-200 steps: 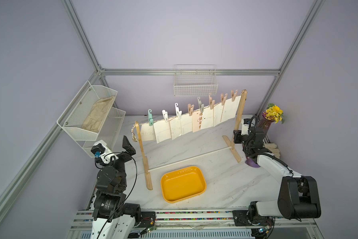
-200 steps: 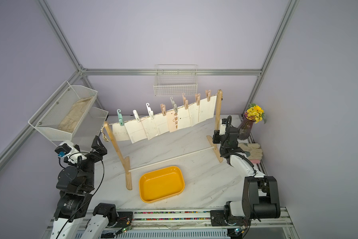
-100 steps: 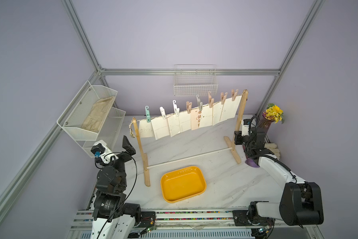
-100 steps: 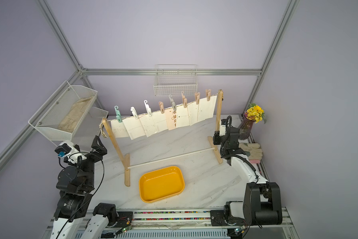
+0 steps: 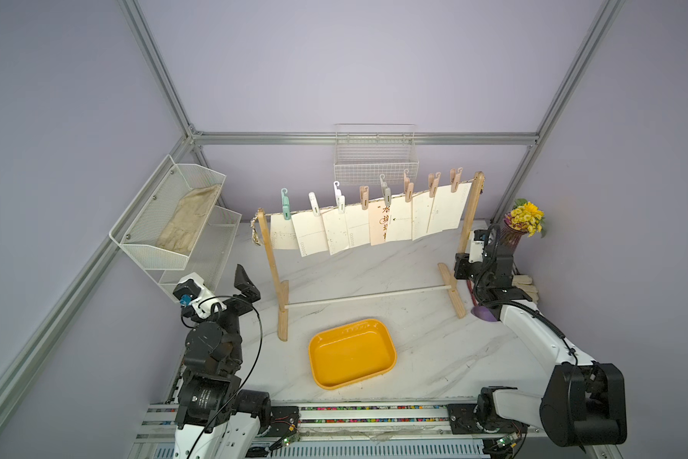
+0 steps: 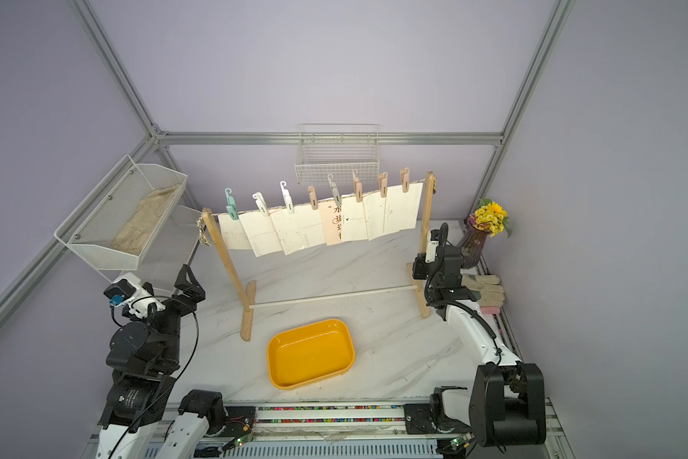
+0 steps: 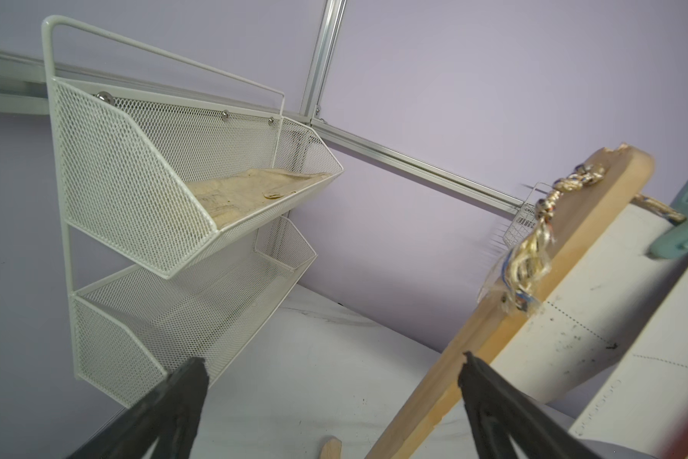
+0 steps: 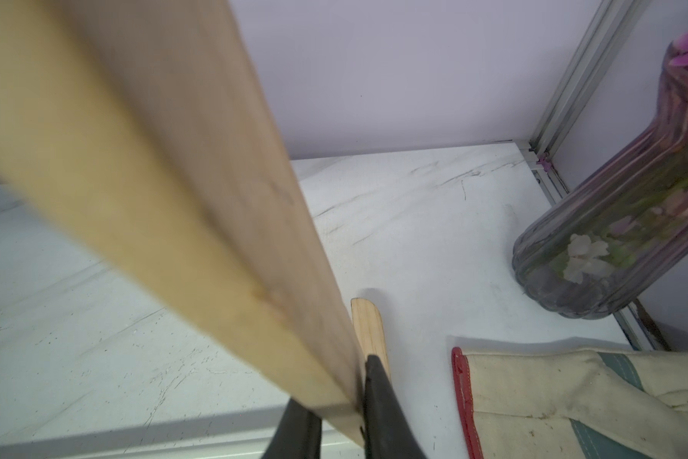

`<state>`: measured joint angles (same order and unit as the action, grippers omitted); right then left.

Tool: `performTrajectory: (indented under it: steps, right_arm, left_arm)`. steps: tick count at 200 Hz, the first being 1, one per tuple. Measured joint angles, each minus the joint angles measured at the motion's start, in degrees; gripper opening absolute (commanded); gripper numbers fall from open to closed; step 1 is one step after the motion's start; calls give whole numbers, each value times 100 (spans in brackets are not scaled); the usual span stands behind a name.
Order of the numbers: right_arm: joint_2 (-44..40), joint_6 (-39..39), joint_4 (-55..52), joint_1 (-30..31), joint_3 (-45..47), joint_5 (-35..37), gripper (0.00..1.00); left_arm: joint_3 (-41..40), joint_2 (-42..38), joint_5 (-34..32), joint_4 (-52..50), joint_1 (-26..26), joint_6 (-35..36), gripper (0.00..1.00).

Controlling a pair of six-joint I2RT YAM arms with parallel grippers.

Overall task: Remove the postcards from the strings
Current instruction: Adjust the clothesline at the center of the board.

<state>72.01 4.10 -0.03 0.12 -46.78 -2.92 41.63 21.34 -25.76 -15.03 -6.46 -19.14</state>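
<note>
Several cream postcards (image 5: 310, 234) (image 6: 262, 234) and a pale pink one with brown calligraphy (image 5: 378, 228) hang clipped by clothespins along the string (image 5: 298, 212) between two wooden posts. My right gripper (image 5: 462, 264) (image 6: 418, 267) (image 8: 334, 389) is shut on the lower part of the right post (image 5: 469, 222) (image 8: 215, 198), just above its foot. At the table's left, near the left post (image 7: 533, 290), my left gripper (image 5: 247, 284) (image 6: 191, 284) (image 7: 331, 359) stands open and holds nothing. The left wrist view shows the leftmost postcard (image 7: 596, 318) and the string's knot (image 7: 549, 206).
A yellow tray (image 5: 314, 357) lies in front of the stand. A white rod (image 5: 374, 296) joins the stand's feet. A mesh shelf (image 5: 167, 222) stands at the left, a wire basket (image 5: 376, 167) on the back wall. A flower vase (image 5: 521, 226) and gloves (image 6: 485, 290) sit at the right.
The stand has turned on the table, its left end swinging toward the back wall, while my right gripper stays shut on the right post. The left arm has not moved.
</note>
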Motion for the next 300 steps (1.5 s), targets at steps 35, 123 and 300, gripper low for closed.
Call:
performTrajectory:
  steps: [35, 123, 300]
  right_arm:
    - [0, 155, -105, 0, 0, 85, 0]
    - [-452, 616, -485, 98, 210, 540, 0]
    - [-1676, 966, -1246, 1003, 839, 1027, 8]
  left_arm:
    - [282, -376, 111, -210, 0, -90, 100]
    - [424, 264, 3189, -44, -9, -79, 100]
    - [426, 1508, 6135, 459, -516, 133, 100]
